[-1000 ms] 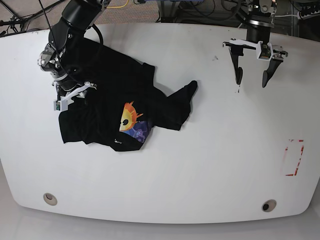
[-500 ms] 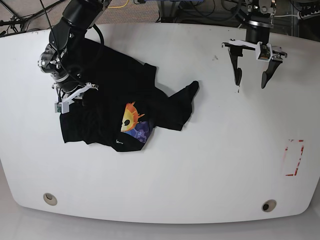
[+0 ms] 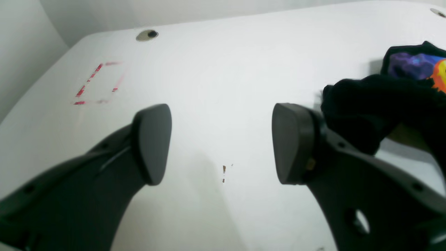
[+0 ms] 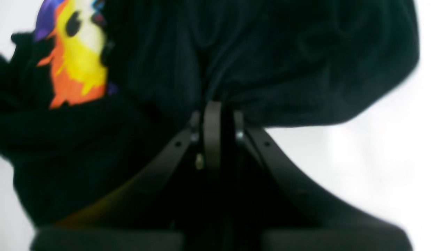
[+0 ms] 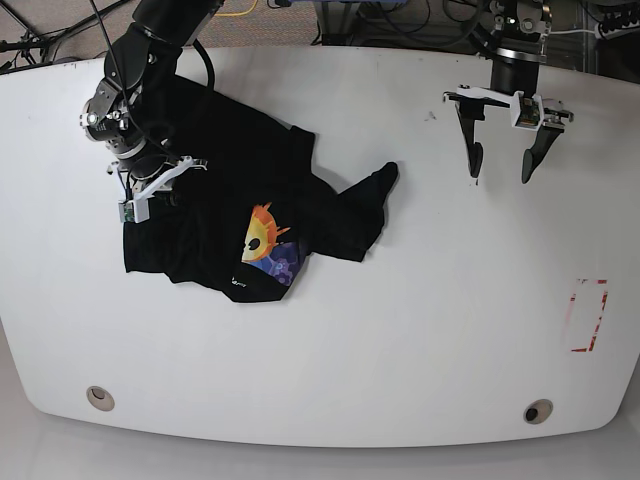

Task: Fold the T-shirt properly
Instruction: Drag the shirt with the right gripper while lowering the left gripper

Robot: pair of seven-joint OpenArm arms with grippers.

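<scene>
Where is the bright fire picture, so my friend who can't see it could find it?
Start at the big white table and find the crumpled black T-shirt on its left side in the base view. Near the shirt's front edge sits the picture: orange-yellow above, purple-blue below. It is the only colourful patch on the black cloth.

A white desk [image 5: 400,330] with rounded corners fills most of the base view, evenly lit and faintly glossy. Two round holes [image 5: 99,398] sit near its front edge, one toward each front corner. A red dashed rectangle [image 5: 588,315] is marked near the right edge. Behind the far edge, dark cables [image 5: 40,40] and a yellow cable [image 5: 238,12] lie on the floor.
</scene>
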